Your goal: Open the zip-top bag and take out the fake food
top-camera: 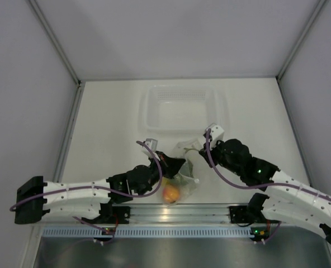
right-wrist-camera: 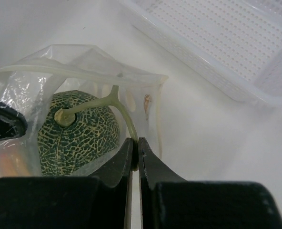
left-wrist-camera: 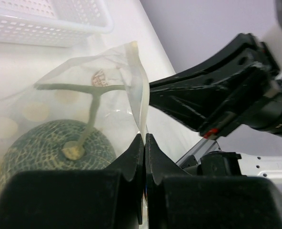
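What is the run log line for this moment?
left gripper: shut on zip-top bag rim | right gripper: shut on melon stem | fake food: inside bag

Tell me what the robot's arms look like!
The left arm and right arm are white tubes with chunky black joints. A purple cable runs along each. The left gripper and right gripper each have two flat black fingers.

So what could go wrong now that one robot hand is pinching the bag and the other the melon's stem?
The left fingers pinch only a thin bit of the zip-top bag, so the slippery plastic might slide out when they pull. The right fingers pinch the stem of the melon, not the bag. The orange fruit sits near the front edge of the table and could roll off if it spills.
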Available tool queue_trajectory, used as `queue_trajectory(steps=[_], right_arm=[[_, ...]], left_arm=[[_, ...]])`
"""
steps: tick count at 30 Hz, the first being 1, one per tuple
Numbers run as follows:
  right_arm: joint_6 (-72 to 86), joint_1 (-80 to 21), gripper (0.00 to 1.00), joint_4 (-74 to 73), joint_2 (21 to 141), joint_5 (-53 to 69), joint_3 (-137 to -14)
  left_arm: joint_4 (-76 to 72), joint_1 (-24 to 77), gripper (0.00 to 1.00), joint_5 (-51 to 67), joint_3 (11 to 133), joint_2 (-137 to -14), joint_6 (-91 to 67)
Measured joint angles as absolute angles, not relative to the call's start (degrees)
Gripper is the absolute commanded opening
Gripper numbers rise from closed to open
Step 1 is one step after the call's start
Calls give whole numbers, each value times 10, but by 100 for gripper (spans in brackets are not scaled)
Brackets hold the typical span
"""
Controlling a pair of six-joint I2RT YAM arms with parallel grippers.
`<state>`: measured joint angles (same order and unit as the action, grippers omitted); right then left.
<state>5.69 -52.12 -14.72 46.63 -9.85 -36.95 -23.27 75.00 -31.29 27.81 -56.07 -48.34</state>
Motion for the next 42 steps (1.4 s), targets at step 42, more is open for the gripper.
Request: queue_trajectory(steps=[42], right_arm=[[30, -521, 26, -247, 463, -24, -548]], left_arm=[[-192, 750, 0, -388, 234, -506, -515]])
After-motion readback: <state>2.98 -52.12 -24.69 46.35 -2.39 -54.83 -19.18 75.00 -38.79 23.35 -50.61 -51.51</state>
